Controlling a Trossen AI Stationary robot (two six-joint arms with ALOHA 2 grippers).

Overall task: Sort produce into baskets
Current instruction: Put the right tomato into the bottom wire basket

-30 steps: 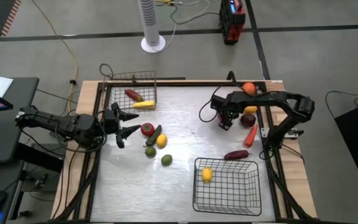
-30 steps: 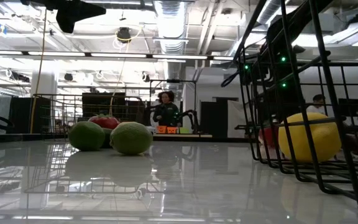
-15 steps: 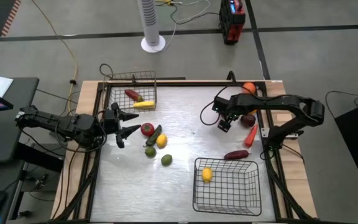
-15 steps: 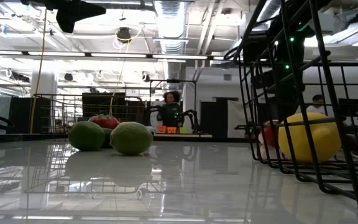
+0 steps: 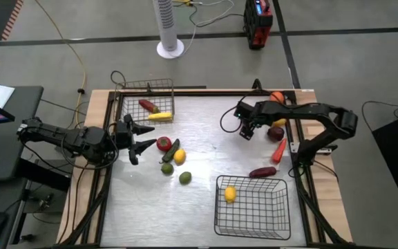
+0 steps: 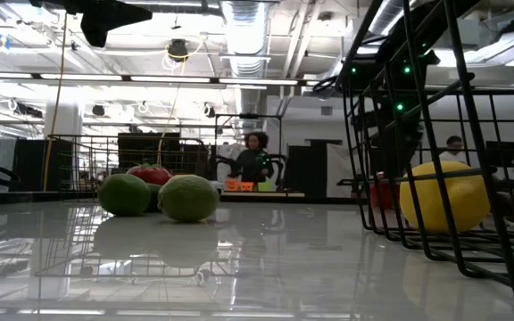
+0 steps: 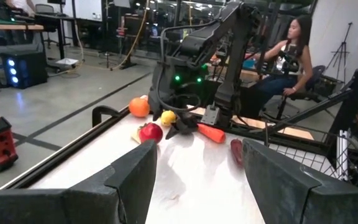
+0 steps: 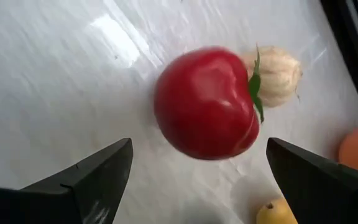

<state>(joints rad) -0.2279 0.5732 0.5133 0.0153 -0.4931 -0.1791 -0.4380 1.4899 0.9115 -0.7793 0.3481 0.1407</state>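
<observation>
right claw (image 5: 244, 128) now spread wide, empty, shifted just beside the red apple (image 8: 207, 102) | apple on desk (image 5: 206, 159), well away from black basket (image 5: 251, 206) | grasp next | left claw (image 5: 138, 138) half-open, waiting

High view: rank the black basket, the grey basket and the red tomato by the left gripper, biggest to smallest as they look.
1. Black basket, clearly the largest.
2. Grey basket, noticeably smaller.
3. Red tomato, far the smallest.
The camera looks down at a slant, so nearness makes the black basket look somewhat bigger.
</observation>
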